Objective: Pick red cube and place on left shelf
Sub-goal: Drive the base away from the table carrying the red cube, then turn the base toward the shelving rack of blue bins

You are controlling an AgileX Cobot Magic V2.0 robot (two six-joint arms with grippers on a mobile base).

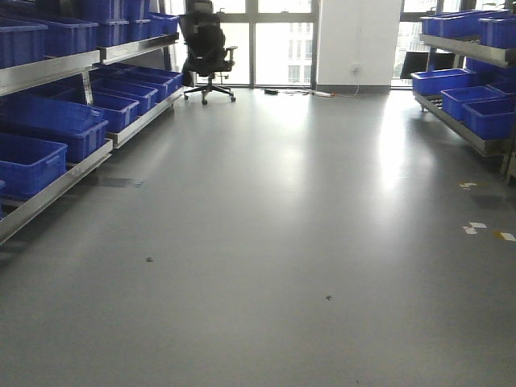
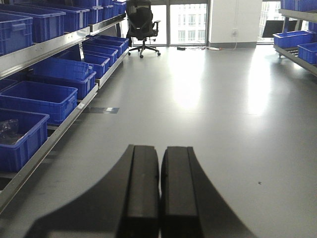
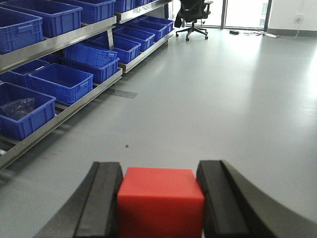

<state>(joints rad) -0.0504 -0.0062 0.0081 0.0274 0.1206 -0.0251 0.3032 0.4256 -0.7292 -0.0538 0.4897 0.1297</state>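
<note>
The red cube [image 3: 161, 201] sat between the two black fingers [image 3: 105, 198] of the right gripper [image 3: 161, 191], low and near in the right wrist view. Both fingers pressed on its sides, so this gripper was squeezing the cube. The cube was not on any shelf. The gray floor [image 3: 223, 99] stretched out past it.

The left shelf [image 3: 64, 42] stood off to the left, well apart from the cube. It was a long metal rack with shiny flat rails. Many blue crates [image 3: 62, 82] sat on it in rows, some low and some up high. One near crate had a clear bag [image 3: 17, 106] inside.

The left gripper [image 2: 159, 193] showed low and near in the left wrist view. Its two black fingers were pushed tight together, with nothing between them.

Far away, a black chair [image 1: 205, 48] on wheels stood by the big windows [image 1: 282, 40]. On the right side of the room was another shelf [image 1: 463, 48] with more blue crates. A few small white scraps [image 1: 474, 228] lay on the floor near it.
</note>
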